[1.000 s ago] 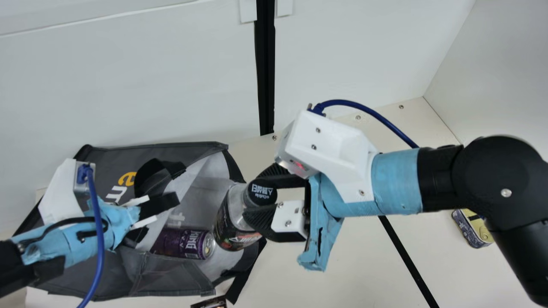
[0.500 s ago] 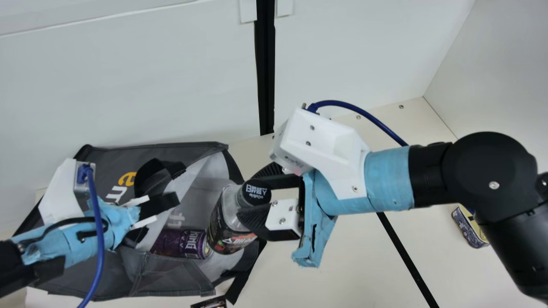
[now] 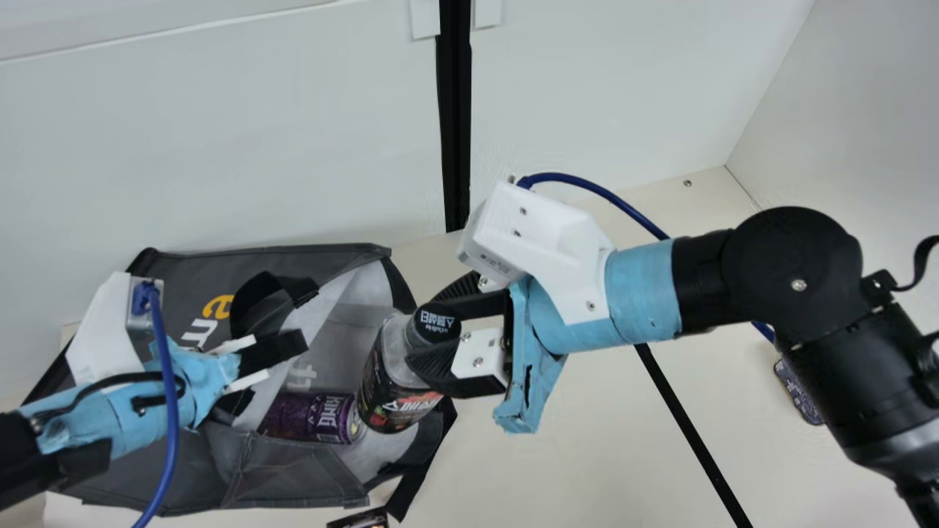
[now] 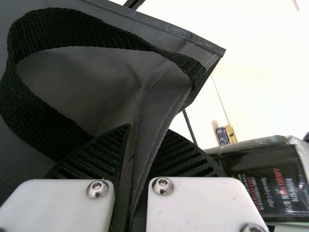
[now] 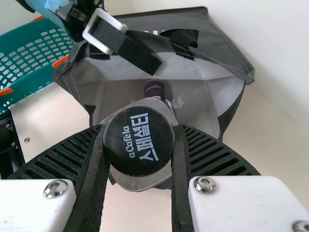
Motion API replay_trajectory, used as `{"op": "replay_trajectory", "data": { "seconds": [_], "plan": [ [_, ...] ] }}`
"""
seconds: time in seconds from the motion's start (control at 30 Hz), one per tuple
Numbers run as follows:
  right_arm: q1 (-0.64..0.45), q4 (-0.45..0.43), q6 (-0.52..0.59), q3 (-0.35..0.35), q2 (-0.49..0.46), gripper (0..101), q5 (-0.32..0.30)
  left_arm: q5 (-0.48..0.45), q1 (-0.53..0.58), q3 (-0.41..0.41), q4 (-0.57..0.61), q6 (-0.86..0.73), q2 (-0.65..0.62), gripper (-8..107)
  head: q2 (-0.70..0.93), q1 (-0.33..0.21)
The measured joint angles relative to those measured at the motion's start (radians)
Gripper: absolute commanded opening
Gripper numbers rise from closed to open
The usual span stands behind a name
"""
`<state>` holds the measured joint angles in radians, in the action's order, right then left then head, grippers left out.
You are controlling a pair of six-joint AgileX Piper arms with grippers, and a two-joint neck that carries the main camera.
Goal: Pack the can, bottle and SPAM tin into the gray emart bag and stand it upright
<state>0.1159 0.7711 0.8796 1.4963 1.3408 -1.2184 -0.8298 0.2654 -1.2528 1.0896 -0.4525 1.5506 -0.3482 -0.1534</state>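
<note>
Packing, partly complete. The purple can lies inside the gray emart bag, its edge pinched by the left gripper. Remaining: the bottle, clasped near its cap by the right gripper at the bag's mouth; the SPAM tin, well apart from the bag; standing the bag upright.

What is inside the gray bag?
A purple can lies inside the gray bag. The bottle, gripped by my right hand, is at the bag's mouth, covering part of the can's end. The bag's own fabric hides its deepest part.

Left hand, right hand, both clamped
</note>
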Motion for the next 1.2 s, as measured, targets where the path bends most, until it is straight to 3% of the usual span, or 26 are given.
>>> {"op": "replay_trajectory", "data": {
  "seconds": [0.53, 1.2],
  "plan": [
    [-0.034, 0.002, 0.074, -0.018, 0.072, 0, 0.0, 0.0, 0.0, 0.0, 0.0, 0.0, 0.0, -8, 0.0, 0.0],
    [-0.019, 0.007, 0.074, 0.012, 0.166, 0, 0.0, 0.0, 0.0, 0.0, 0.0, 0.0, 0.0, -8, 0.002, 0.0]
  ]
}}
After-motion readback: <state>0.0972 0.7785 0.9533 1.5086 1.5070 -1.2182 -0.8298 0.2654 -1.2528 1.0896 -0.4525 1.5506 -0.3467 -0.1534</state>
